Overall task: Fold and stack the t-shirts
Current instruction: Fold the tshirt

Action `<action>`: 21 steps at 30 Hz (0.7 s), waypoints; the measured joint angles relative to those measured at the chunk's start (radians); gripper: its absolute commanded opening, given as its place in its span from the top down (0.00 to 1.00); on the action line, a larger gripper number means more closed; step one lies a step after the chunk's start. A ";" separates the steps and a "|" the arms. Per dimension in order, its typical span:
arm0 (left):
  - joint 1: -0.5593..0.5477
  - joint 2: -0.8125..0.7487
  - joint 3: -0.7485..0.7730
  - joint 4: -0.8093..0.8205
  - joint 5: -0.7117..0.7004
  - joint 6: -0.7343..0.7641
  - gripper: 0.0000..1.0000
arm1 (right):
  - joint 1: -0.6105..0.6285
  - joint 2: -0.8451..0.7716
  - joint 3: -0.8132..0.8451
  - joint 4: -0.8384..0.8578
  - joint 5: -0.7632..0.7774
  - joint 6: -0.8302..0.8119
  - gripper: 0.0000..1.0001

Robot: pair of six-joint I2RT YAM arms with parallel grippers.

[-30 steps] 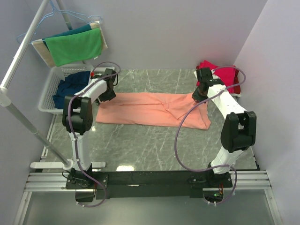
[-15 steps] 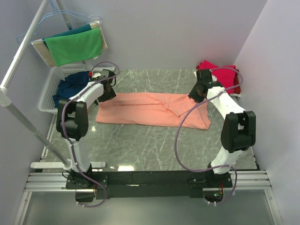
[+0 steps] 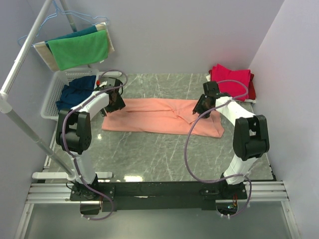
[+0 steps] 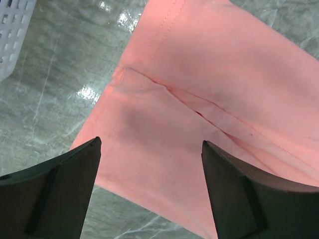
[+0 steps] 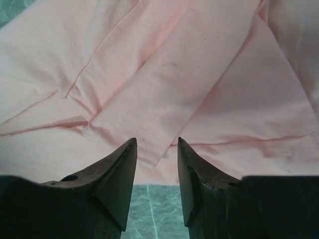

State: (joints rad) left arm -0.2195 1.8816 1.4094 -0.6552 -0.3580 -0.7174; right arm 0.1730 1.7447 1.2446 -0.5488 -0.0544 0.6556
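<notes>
Grey-green marbled tabletop [image 3: 149, 149] with pale glints of light. Plain lavender walls [image 3: 174, 35] rise behind and right of it; at its left stand a white slatted basket [image 3: 50, 102] and a cloth-draped metal rack [image 3: 22, 54].

Green cloth [image 3: 79, 50] on rack [image 3: 25, 49], white basket [image 3: 50, 102] — marble table [image 3: 159, 149]

The light is bright, even and soft, seemingly from overhead, and casts only faint shadows. The table [image 3: 164, 159] throws back a pale glare patch near its front edge and small white glints in the left wrist view. The shirt [image 3: 149, 115] looks a little washed out in the right wrist view, though its stitching stays sharp. The left fingers [image 4: 55, 194] and right fingers [image 5: 112, 184] are dark and soft-edged, probably out of focus. A dim shadow smudges the shirt between the left ones.
</notes>
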 measured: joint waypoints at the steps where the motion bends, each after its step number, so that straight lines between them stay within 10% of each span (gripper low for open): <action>1: 0.000 0.000 -0.002 0.001 0.002 0.000 0.13 | 0.002 0.016 0.008 0.003 -0.003 0.002 0.55; 21: -0.001 -0.002 -0.003 0.000 0.006 0.004 0.12 | 0.006 0.108 0.020 -0.005 -0.008 0.026 0.54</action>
State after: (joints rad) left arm -0.2203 1.8797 1.4063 -0.6556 -0.3523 -0.7136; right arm 0.1791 1.8523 1.2648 -0.5537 -0.0628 0.6815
